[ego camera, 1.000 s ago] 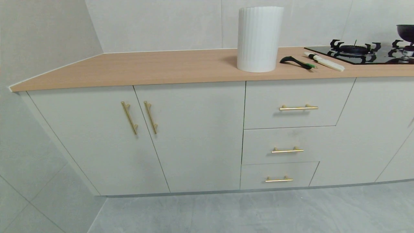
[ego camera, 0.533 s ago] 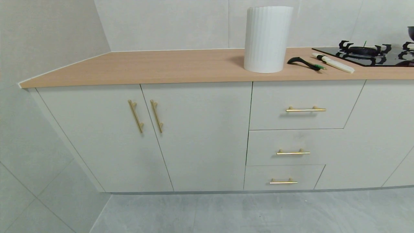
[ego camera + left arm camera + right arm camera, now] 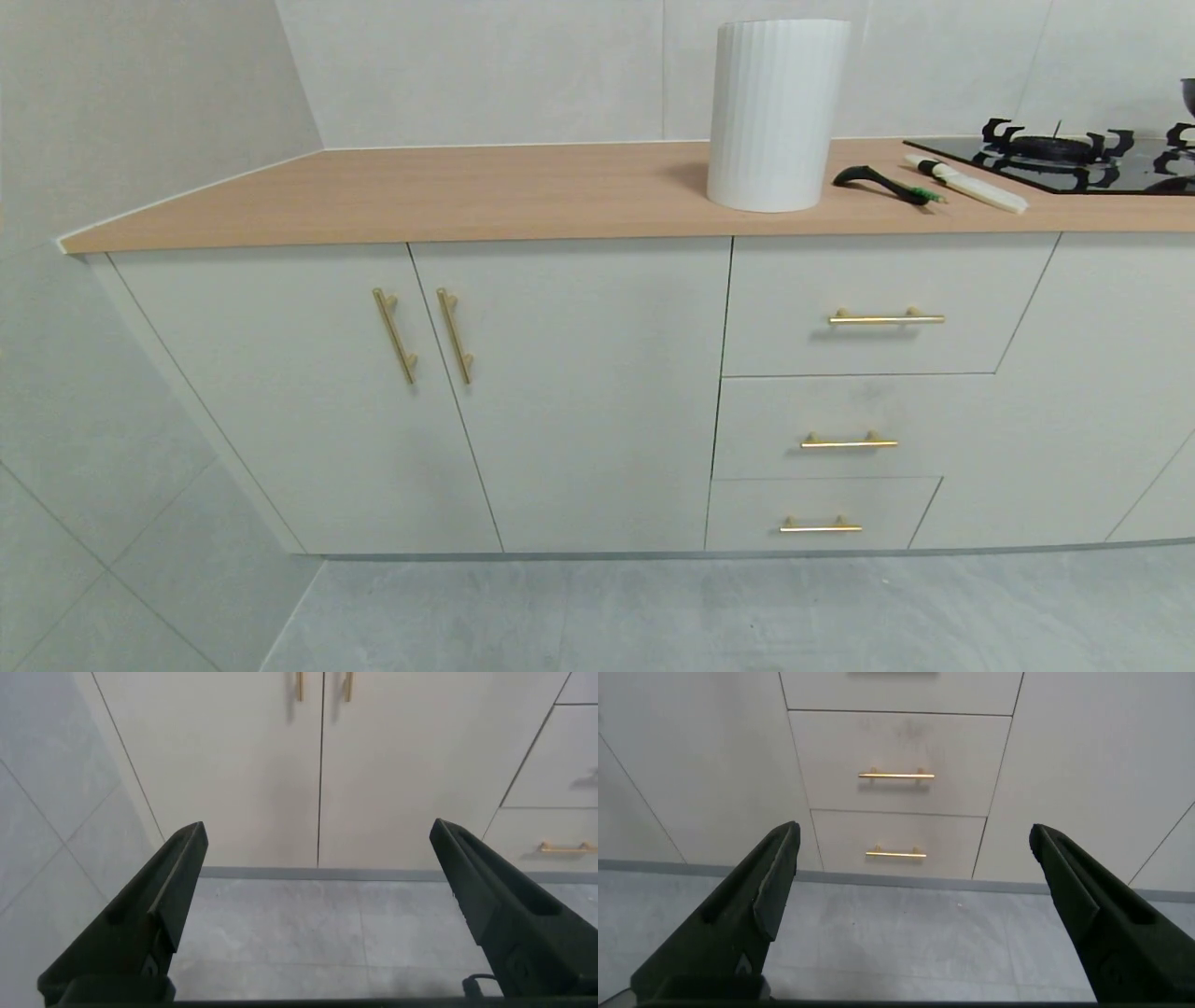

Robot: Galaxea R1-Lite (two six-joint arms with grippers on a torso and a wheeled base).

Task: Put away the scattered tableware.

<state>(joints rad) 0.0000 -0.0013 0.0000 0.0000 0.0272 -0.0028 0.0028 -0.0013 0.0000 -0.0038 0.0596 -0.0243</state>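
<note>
Wooden tabletop [image 3: 467,191] holds a black utensil [image 3: 882,182] beside a tall white container [image 3: 775,112] that the wide-open left hand [image 3: 318,835] or right hand [image 3: 915,838] might topple reaching in.

Head camera looks down at the whole cabinet [image 3: 579,392] from afar. Wrist cameras sit low and nearer: left faces its doors [image 3: 234,765], right its drawers [image 3: 896,747], both shared with head.

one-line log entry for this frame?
left pincer open | right pincer open | black utensil, white utensil on counter by white canister | drawers shut
</note>
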